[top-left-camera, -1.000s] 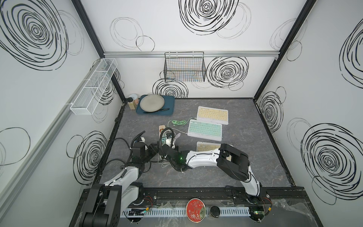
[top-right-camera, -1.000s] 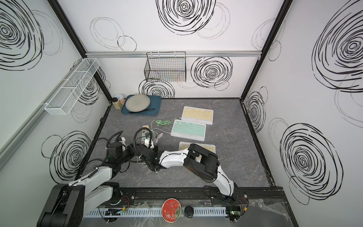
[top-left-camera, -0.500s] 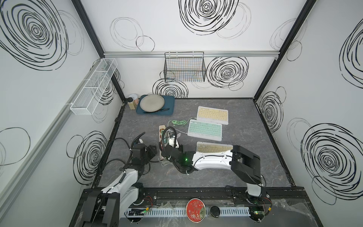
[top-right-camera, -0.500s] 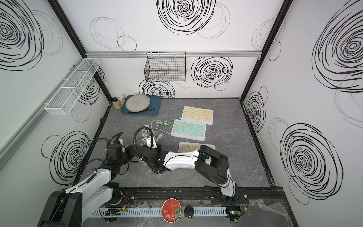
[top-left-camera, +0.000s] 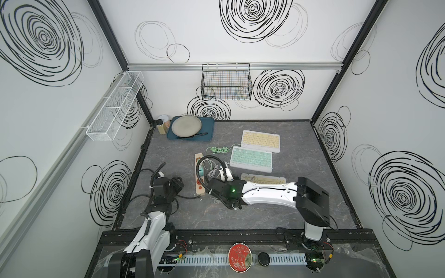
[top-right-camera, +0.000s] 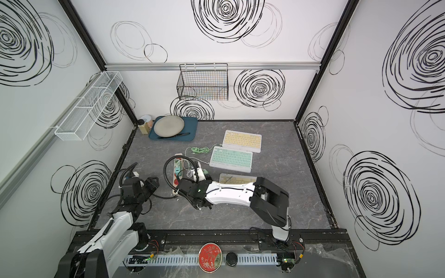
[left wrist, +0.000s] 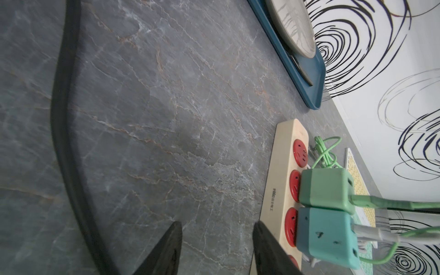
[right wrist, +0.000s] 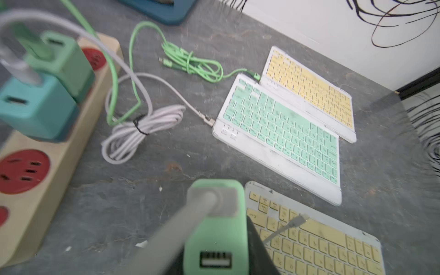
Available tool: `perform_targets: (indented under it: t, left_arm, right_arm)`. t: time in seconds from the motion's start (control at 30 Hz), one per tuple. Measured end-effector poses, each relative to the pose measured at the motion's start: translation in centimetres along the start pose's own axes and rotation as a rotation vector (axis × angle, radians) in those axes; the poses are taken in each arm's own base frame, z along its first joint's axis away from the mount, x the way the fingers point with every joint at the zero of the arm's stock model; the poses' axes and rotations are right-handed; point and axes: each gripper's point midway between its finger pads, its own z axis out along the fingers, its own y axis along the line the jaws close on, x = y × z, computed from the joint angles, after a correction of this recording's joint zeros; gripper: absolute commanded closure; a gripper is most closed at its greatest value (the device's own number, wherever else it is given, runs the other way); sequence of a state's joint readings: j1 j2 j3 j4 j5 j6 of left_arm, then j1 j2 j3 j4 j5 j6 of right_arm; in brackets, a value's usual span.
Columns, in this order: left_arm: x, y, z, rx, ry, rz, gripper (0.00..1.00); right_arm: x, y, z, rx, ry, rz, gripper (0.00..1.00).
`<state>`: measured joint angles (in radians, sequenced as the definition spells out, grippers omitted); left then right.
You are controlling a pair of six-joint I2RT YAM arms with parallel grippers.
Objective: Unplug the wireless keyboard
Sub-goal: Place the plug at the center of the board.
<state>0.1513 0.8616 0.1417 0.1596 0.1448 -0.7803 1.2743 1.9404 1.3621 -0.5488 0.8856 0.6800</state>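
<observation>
Pulled back from the power strip (left wrist: 278, 152), right gripper (top-left-camera: 224, 173) clamps a green charger (right wrist: 215, 228); left gripper (left wrist: 216, 228) gapes empty.

On the counter (top-left-camera: 265, 223), 3 keyboards are counted: the far yellow keyboard (top-left-camera: 261, 141), the green keyboard (top-left-camera: 251, 159) and the near yellow keyboard (top-left-camera: 265, 179). 3 chargers are seen: the green charger (right wrist: 62, 57), the teal charger (right wrist: 35, 109) and the pale green charger (right wrist: 216, 228). 2 bundled cables are counted, the green cable (right wrist: 192, 64) and the grey cable (right wrist: 142, 123). 1 power strip (top-left-camera: 197, 157), 1 tray (top-left-camera: 209, 130), 1 plate (top-left-camera: 186, 125), 1 black wire basket (top-left-camera: 226, 81) and 1 white wire basket (top-left-camera: 115, 107) are noted.
</observation>
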Motion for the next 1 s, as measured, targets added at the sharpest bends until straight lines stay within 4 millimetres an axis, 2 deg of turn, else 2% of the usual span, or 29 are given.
perform_targets:
  t: [0.13,0.27,0.53,0.77,0.9,1.0]
  left_arm:
    - [0.6,0.6,0.3,-0.008,0.03,-0.014,0.48]
    - [1.0,0.8,0.6,-0.006,0.051,-0.022,0.48]
    - [0.9,0.5,0.7,0.012,0.05,-0.023,0.48]
    - [0.9,0.3,0.7,0.023,0.048,-0.022,0.48]
    - [0.9,0.3,0.7,0.024,0.051,-0.022,0.48]
    - [0.9,0.3,0.7,0.025,0.051,-0.023,0.48]
  right_arm:
    - [2.5,2.6,2.6,0.077,0.084,-0.11,1.0]
    - [4.8,3.1,3.8,0.101,0.145,-0.197,1.0]
    - [4.8,3.7,3.7,0.08,0.183,-0.25,1.0]
    - [5.3,4.0,3.4,0.081,0.187,-0.308,0.75]
    - [5.6,4.4,3.1,0.064,0.198,-0.332,0.57]
    - [5.9,4.9,2.8,0.035,0.211,-0.339,0.51]
